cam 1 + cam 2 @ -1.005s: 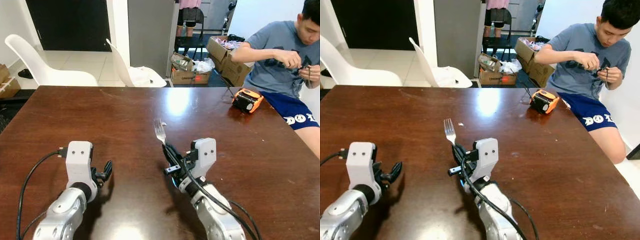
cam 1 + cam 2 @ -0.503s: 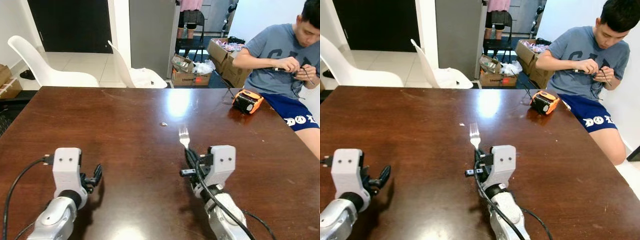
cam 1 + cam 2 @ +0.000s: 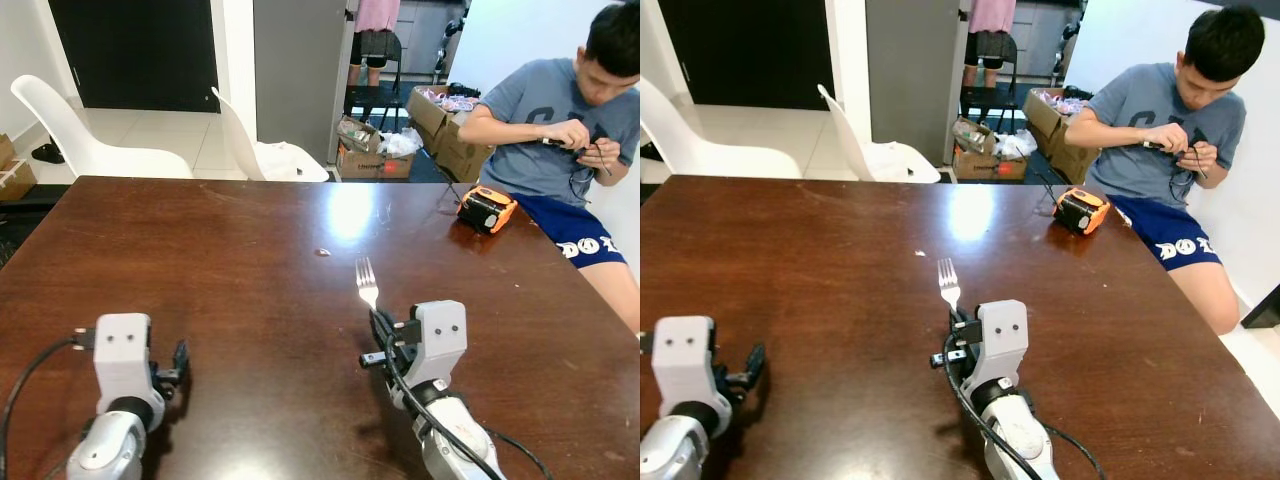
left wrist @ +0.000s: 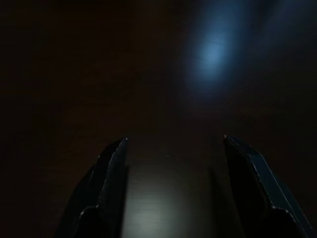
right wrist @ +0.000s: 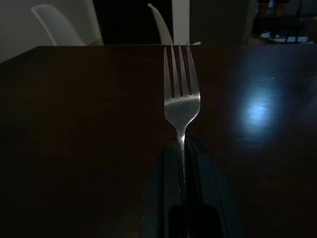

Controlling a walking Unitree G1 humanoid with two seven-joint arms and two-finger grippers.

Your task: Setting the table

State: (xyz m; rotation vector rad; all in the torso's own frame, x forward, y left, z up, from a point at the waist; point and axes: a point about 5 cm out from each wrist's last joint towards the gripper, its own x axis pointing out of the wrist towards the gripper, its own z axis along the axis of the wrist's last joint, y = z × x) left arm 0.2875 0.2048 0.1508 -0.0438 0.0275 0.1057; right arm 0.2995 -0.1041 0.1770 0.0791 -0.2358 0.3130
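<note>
Left eye view looks down on a broad, dark brown wooden tabletop with a glossy finish that throws back a pale patch of light near its far middle. Beyond its far edge lie a pale tiled floor, a black doorway and a grey wall panel. Two white moulded plastic chairs stand at the far edge, one at the left corner, the other nearer the middle. A person in a grey T-shirt and blue shorts sits at the far right corner, both hands busy with something small. Behind the tabletop, open brown cardboard boxes sit on the floor. An orange and black tape measure rests on the tabletop near that person. The right gripper, in the near middle of the tabletop, has its jaws closed on the handle of a silver metal fork, whose tines point away from the robot just above the wood. The left gripper rests low at the near left, well apart from the fork, its jaws spread with nothing between them. A tiny pale crumb lies just beyond the fork.
</note>
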